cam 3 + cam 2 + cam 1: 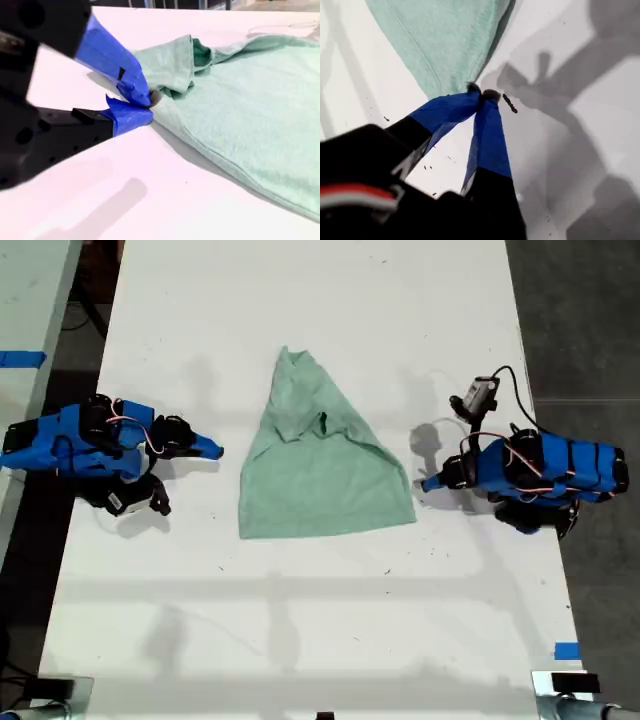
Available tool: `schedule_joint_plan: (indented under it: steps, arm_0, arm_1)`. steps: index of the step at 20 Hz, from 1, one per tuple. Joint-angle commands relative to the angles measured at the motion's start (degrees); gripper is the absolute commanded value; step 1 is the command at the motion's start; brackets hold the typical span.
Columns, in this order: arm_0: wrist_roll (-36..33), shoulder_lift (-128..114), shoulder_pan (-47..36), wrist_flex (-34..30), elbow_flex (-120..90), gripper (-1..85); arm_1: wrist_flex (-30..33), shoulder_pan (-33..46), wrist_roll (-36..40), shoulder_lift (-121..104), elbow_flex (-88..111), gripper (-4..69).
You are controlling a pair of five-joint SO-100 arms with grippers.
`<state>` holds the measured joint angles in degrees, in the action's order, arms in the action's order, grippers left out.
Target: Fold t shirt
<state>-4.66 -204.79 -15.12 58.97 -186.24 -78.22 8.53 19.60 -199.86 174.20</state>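
While the t shirt [315, 465] lies partly folded mid-table [300, 620] in the exterior view, one arm rests at each side. First wrist view: my first pincer [481, 95] is pressed together at the shirt's corner. Second wrist view: my second pincer [145, 107] sits nearly pressed together beside the shirt's folded edge, gripping nothing

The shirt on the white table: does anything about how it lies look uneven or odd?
Yes. The shirt is lopsided: bunched to a narrow point at its far end, wide and flat at its near edge, with crooked side folds.
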Motion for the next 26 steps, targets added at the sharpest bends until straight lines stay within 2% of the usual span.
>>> schedule_joint_plan:
  steps: [1,26]
  arm_0:
    - [-0.09,-0.70,0.53,-0.70,-2.20,-0.2]
    - [-0.35,-0.70,-0.18,-0.70,-2.20,-0.2]
  arm_1:
    - [-0.18,-0.35,-0.09,-0.53,2.99,1.3]
    - [-0.18,-0.26,-0.09,-0.53,2.99,1.3]
